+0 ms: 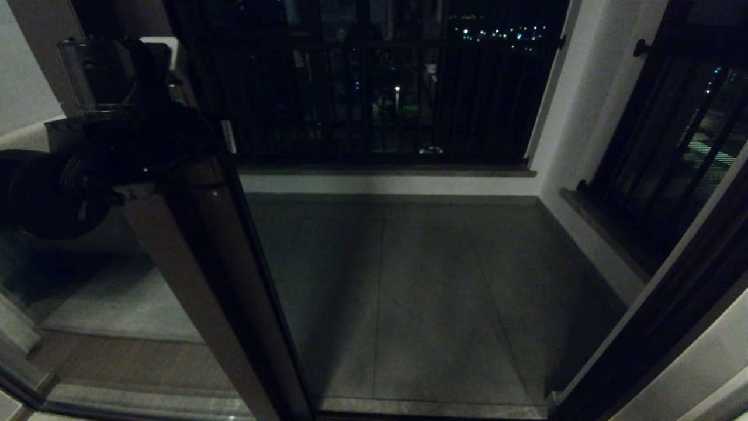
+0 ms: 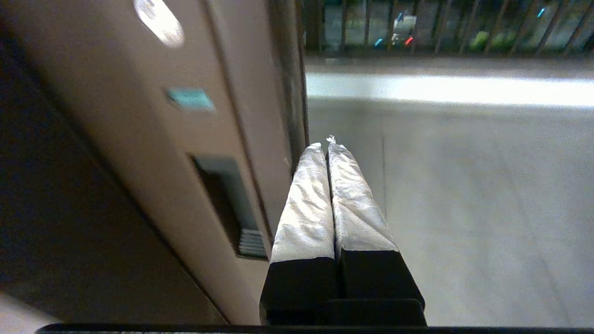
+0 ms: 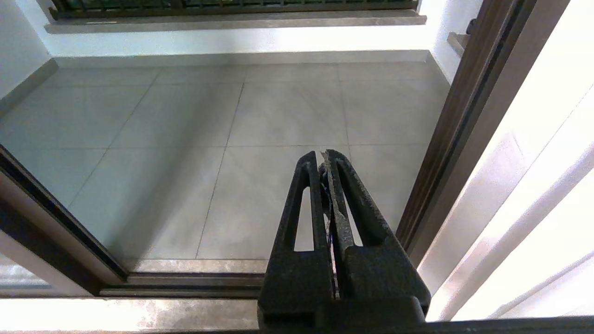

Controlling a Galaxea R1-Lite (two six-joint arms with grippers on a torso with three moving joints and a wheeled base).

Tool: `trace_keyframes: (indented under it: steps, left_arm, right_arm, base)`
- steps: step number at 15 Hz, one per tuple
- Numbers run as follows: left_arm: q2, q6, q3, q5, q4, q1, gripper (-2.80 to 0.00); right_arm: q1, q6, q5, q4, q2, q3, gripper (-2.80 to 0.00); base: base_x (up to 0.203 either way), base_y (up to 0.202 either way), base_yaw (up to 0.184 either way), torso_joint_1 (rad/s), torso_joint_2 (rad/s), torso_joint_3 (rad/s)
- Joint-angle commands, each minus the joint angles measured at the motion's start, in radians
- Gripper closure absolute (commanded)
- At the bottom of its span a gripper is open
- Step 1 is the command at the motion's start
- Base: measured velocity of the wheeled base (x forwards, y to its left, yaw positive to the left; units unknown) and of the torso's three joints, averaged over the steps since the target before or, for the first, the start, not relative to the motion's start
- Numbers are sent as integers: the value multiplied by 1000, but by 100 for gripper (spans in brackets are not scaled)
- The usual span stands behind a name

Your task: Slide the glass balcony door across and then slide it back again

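Both grippers are pinched shut on nothing. Left gripper (image 2: 327, 144) sits just beside the glass balcony door (image 2: 153, 153) stile, whose handle slot (image 2: 227, 204) only its wrist view shows. Right gripper (image 3: 322, 155) points toward the balcony from the room side.

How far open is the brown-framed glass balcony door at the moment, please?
Mostly open: the brown-framed glass balcony door stands at the left, leaving the grey tiled balcony floor unobstructed up to the right-hand frame.

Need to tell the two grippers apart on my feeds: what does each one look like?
The left gripper has long tapered fingers wrapped in silvery-white, crinkled tape over black bases. The right gripper is bare matte black, its fingers skeletal with long slots cut through. In the head view the left arm is a bulky black shape.
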Motion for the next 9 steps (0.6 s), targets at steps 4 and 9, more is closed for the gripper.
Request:
trace_keyframes:
  steps: [4, 9]
  left_arm:
    - [-220, 0, 58, -12, -4, -98, 0]
    - [-538, 17, 248, -12, 46, -148, 0]
  right_arm:
    - [0, -1, 0, 0, 1, 1, 0]
    - [0, -1, 0, 0, 1, 1, 0]
  base:
    - [0, 0, 0, 0, 0, 0]
    - [0, 0, 0, 0, 0, 0]
